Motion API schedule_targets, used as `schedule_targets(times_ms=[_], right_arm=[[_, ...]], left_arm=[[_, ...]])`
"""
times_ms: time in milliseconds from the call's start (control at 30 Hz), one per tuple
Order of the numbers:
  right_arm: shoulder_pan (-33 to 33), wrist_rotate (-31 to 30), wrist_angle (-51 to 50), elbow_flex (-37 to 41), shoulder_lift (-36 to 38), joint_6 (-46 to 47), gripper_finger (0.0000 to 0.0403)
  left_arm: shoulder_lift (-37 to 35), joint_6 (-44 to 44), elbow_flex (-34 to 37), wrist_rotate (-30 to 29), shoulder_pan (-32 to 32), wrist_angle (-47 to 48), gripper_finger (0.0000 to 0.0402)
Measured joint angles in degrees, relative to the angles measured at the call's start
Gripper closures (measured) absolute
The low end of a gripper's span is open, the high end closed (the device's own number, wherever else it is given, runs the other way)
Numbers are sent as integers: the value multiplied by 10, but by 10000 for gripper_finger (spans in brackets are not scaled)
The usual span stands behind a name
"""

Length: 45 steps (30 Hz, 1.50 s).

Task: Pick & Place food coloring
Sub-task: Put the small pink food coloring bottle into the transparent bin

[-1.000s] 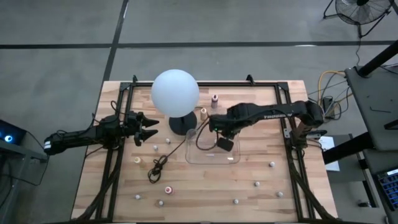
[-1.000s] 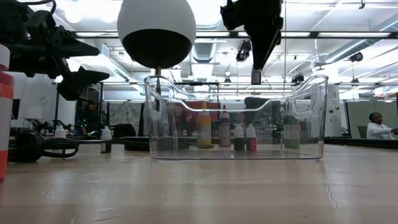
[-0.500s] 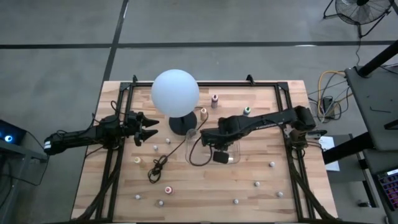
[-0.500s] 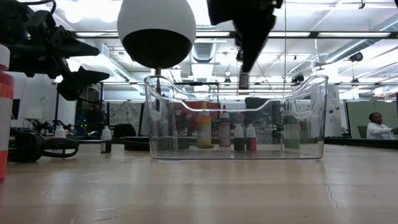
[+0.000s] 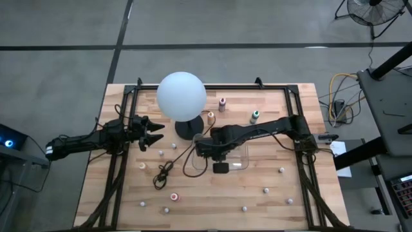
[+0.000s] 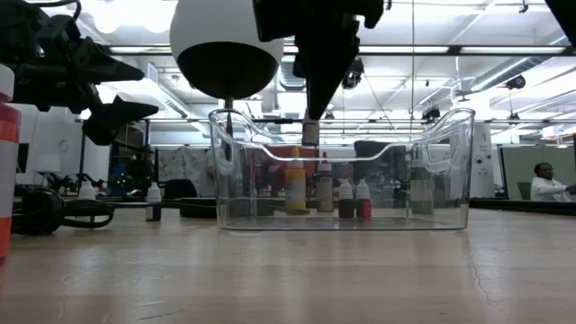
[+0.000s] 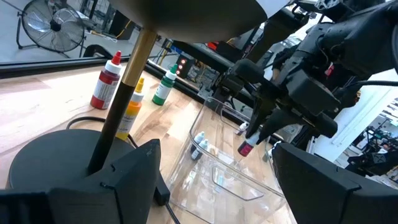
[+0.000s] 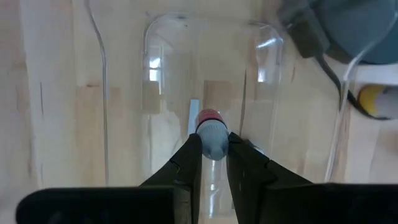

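a wooden table seen from above, with two dark robot arms reaching in from either side. the right gripper (image 8: 211,155) hangs over the left part of a clear plastic tray (image 5: 242,166) near the table's middle, its two fingers clenched on a small food coloring bottle (image 8: 211,134) with a red body, held above the tray floor. from table height, the held bottle sits just above the tray's near rim. another small bottle (image 7: 200,145) already lies inside the tray.

a big white globe lamp (image 5: 181,95) stands just behind and left of the tray on a dark round base, a black cord curling away from it. the left gripper (image 5: 154,133) waits left of the lamp, fingers spread and holding nothing.

more tiny bottles are scattered over the table: some (image 5: 222,103) behind the tray, others (image 5: 174,196) along the front edge.
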<state>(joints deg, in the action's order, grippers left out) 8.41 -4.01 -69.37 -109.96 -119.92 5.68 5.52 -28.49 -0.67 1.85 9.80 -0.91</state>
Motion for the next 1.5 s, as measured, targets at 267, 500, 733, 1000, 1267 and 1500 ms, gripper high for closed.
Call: schedule_targets(times_ms=[267,500,733,1000,1267,1500], right_arm=[[-13,0,36,59,3,-28,353],[-36,0,66,85,3,-44,353],[-51,0,92,103,4,-58,353],[-60,9,127,147,5,-69,353],[-62,10,159,179,5,-79,353],[-68,10,163,183,5,-81,352]], left_arm=[[0,0,0,0,0,0,122],[0,0,0,0,0,0,122],[0,0,0,0,0,-1,122],[0,0,0,0,0,-1,122],[0,0,0,0,0,-1,122],[0,0,0,0,0,-1,122]])
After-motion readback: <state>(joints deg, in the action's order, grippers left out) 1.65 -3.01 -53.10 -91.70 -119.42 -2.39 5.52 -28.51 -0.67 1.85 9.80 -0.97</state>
